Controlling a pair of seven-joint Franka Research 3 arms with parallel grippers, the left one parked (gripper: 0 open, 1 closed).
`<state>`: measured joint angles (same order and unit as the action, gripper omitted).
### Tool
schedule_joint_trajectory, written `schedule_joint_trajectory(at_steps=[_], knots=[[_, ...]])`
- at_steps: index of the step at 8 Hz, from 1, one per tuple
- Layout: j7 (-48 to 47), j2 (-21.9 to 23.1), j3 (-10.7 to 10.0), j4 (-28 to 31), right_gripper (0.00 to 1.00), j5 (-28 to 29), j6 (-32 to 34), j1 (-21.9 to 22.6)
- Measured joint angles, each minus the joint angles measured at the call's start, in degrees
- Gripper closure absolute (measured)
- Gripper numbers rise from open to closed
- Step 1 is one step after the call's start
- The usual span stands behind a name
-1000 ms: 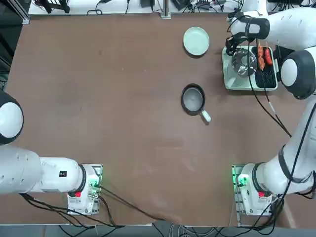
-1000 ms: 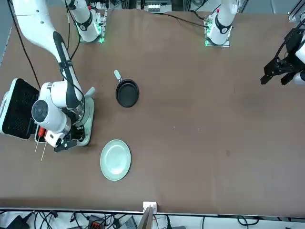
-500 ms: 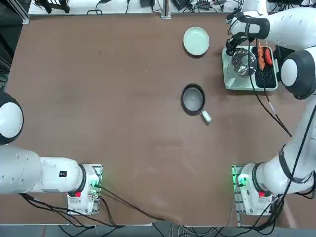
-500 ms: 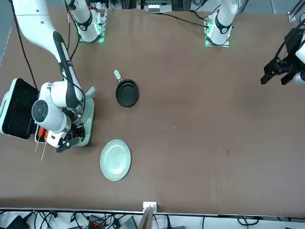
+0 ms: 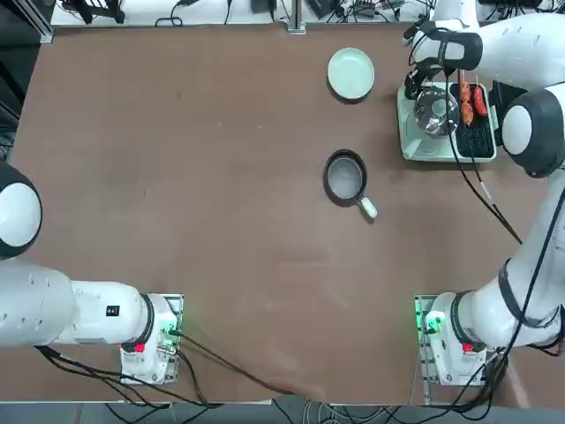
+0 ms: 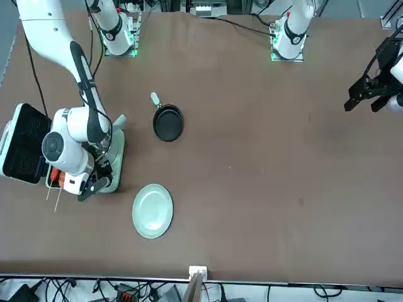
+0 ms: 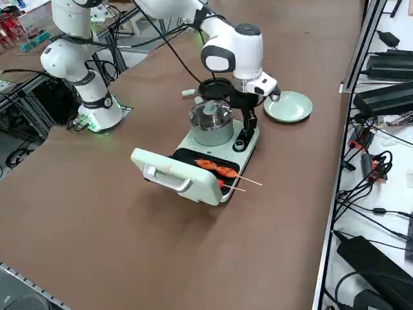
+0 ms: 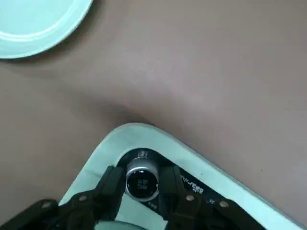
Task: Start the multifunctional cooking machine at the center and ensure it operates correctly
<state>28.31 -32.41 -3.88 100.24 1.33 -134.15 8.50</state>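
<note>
Compared with 1 second ago, we see in the front view that the right gripper (image 6: 94,184) has turned a little at the lower left of the frame, while the multifunctional cooking machine (image 5: 424,146) keeps its place at the upper right of the top view. We judge the knob (image 8: 142,181) is being rotated to switch it on. In the wrist view the 2 fingers (image 8: 111,184) close around the knob. The arm reaches down over the machine's front corner beside the steel pot (image 7: 210,121).

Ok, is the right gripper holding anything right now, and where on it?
The right gripper straddles the small knob at the corner of the multifunctional cooking machine, one finger on each side. Whether the pads actually press the knob cannot be told.
</note>
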Motion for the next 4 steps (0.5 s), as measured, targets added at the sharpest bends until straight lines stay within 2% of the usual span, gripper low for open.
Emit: schedule_joint_trajectory(at_steps=[4], knots=[[4.4, 0.0, -0.1, 0.0, 0.58, 0.0, 0.0, 0.1]])
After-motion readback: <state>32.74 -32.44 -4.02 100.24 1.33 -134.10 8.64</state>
